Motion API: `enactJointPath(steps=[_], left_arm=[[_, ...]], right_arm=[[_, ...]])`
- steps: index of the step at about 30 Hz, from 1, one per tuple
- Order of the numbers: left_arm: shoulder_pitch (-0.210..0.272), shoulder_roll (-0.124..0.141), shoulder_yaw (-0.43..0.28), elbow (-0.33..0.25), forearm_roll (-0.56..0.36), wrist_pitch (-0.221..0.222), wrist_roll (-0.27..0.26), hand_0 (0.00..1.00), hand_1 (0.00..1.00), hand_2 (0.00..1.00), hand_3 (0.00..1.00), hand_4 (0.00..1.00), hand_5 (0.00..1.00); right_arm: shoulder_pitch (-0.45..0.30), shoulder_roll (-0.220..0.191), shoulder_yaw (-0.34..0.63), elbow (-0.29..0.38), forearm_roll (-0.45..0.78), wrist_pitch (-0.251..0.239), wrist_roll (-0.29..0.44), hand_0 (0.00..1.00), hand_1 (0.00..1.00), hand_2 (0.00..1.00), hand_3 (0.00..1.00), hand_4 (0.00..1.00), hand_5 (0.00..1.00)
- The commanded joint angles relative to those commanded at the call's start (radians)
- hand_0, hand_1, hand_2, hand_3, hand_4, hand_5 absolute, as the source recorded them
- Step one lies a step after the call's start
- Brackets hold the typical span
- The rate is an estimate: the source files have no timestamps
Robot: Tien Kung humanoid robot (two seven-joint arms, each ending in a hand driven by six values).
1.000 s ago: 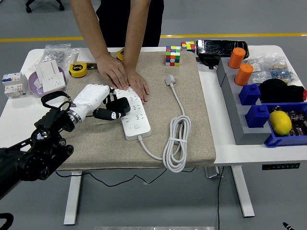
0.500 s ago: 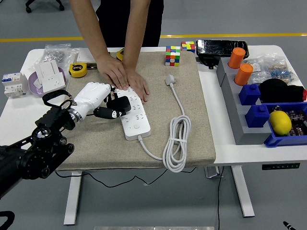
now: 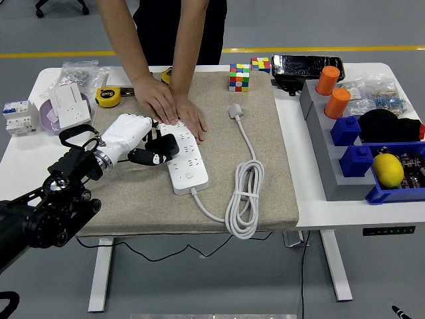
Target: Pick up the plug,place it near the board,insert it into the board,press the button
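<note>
Head view: left hand (image 3: 128, 135) fingers stay curled around the black plug (image 3: 161, 147) — barely shifted over the power strip (image 3: 184, 160).

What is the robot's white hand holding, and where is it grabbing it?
The left hand holds the black plug by its body, at the power strip's left edge. A person's hands press the strip down.

White left hand (image 3: 126, 136) is gripping black plug (image 3: 161, 147) at white board (image 3: 184, 161) lying on beige mat (image 3: 265, 153), beside person's hands.
</note>
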Motion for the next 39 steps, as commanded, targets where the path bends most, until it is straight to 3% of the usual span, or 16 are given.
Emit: enactJointPath(steps=[26,39], left_arm=[[-0.009,0.019,0.036,-0.001,0.029,-0.014,0.01,0.505,0.408,0.295,0.317,0.423,0.002],[-0.019,0.016,0.044,0.001,0.036,-0.016,0.011,0.508,0.41,0.294,0.314,0.42,0.002]], right_arm=[[-0.003,-0.003,0.001,0.0,-0.004,0.001,-0.001,0.822,0.754,0.753,0.792,0.998,0.921],[0.002,-0.004,0.001,0.0,-0.002,0.0,-0.001,0.82,0.754,0.753,0.792,0.998,0.921]])
